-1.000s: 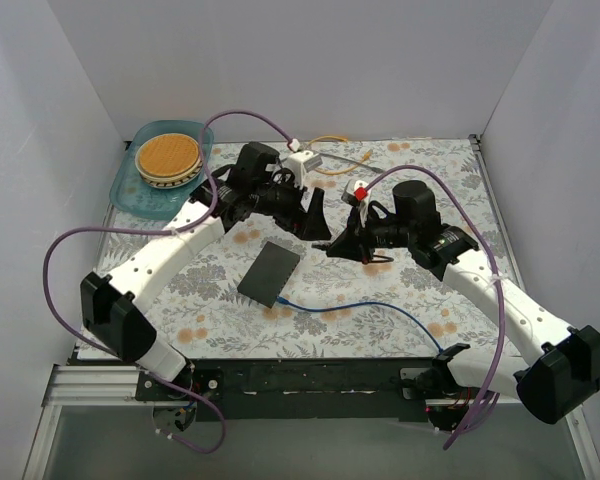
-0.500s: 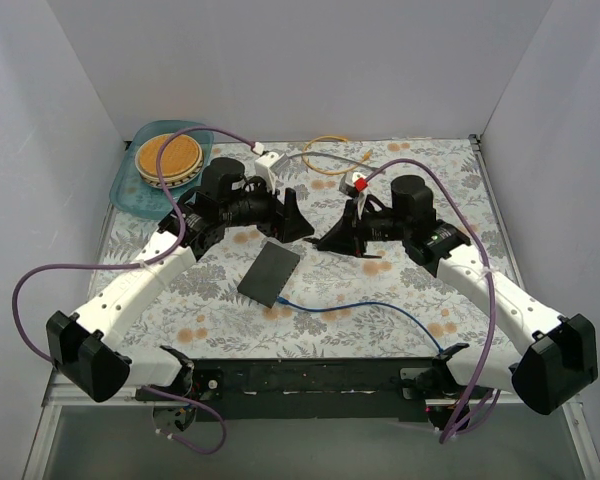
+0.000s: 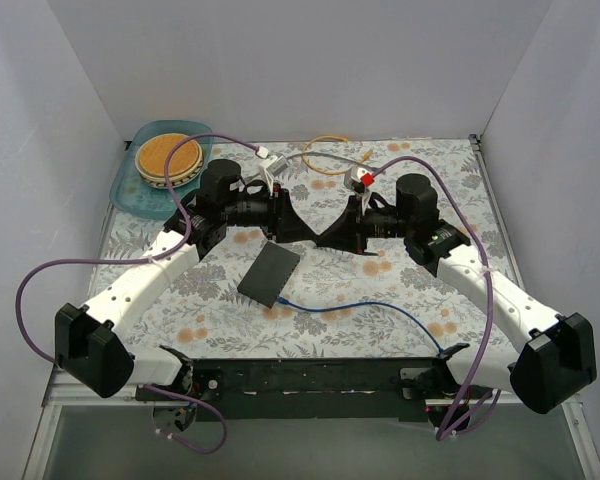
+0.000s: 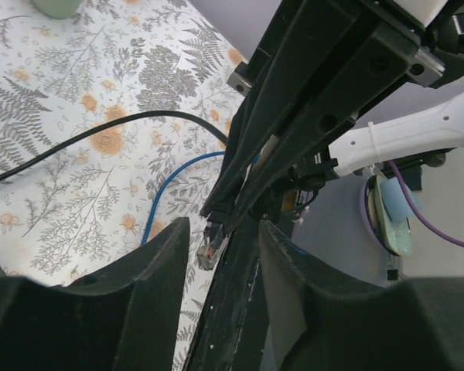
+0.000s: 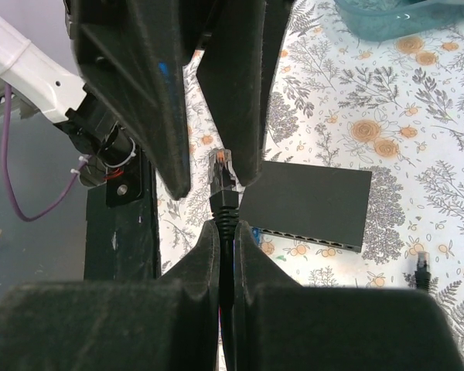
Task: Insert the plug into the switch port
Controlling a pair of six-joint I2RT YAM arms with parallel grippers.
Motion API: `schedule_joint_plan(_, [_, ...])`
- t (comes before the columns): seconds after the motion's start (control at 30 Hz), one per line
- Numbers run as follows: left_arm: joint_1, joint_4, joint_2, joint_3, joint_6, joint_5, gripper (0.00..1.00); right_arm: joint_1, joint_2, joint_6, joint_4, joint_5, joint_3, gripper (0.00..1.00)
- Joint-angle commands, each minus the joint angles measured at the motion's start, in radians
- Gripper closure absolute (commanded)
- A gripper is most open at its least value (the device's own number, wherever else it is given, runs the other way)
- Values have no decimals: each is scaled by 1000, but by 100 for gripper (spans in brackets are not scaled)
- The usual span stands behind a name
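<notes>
Seemingly for a handover, the right gripper (image 5: 226,232) clamped the clear-tipped black plug (image 5: 221,171), the left gripper (image 4: 224,226) jaws apart astride it, above the flat matte-black switch box (image 5: 309,197)

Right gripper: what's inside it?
A black cable, pinched just behind its plug, which sticks out between the open left gripper's fingers. The right gripper hides the clamped stretch.

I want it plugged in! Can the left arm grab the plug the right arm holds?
Probably yes. The plug sticks out beyond the right gripper's shut fingers, and the left gripper's open fingers sit either side of it, nothing between.
</notes>
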Motion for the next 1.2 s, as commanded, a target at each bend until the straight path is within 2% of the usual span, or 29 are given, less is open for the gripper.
schedule_joint_plan(0.0, [6, 65, 8, -13, -34, 79, 72, -2, -7, 16, 61, -20, -7, 99])
schedule_joint_plan(0.13, [6, 72, 14, -13, -49, 83, 86, -2, -21, 25, 71, 0, -17, 99])
schedule_joint_plan(0.2, [6, 72, 16, -13, -49, 74, 88, -2, -27, 30, 75, 14, -20, 99])
schedule_joint_plan(0.23, [6, 72, 14, -15, -51, 71, 94, -2, -31, 34, 81, 17, -20, 99])
schedule_joint_plan(0.3, [6, 69, 13, -15, -57, 60, 100, -2, -36, 37, 88, 20, -23, 99])
schedule_joint_plan(0.37, [6, 59, 11, -12, -59, 40, 100, -2, -41, 34, 81, 28, -14, 99])
schedule_joint_plan(0.4, [6, 53, 14, -7, -59, 39, 100, -2, -41, 28, 59, 29, -8, 94])
schedule_joint_plan(0.43, [6, 48, 16, -2, -59, 37, 100, -2, -41, 16, 40, 45, 12, 88])
schedule_joint_plan(0.47, [6, 33, 20, 8, -57, 34, 100, -2, -42, -11, 16, 49, 22, 76])
schedule_joint_plan(0.57, [6, 2, 42, 36, -57, 40, 100, -2, -39, -82, -89, 92, 70, 55])
schedule_joint_plan(0.67, [6, -61, 75, 71, -51, 34, 100, -2, -42, -146, -179, 157, 105, 45])
schedule_joint_plan(0.87, [7, -202, 143, 174, -20, -4, 100, 36, -44, -249, -300, 301, 142, 37])
schedule_joint_plan(1.17, [7, -237, 172, 191, -5, 20, 100, 113, -19, -314, -354, 434, 162, 38])
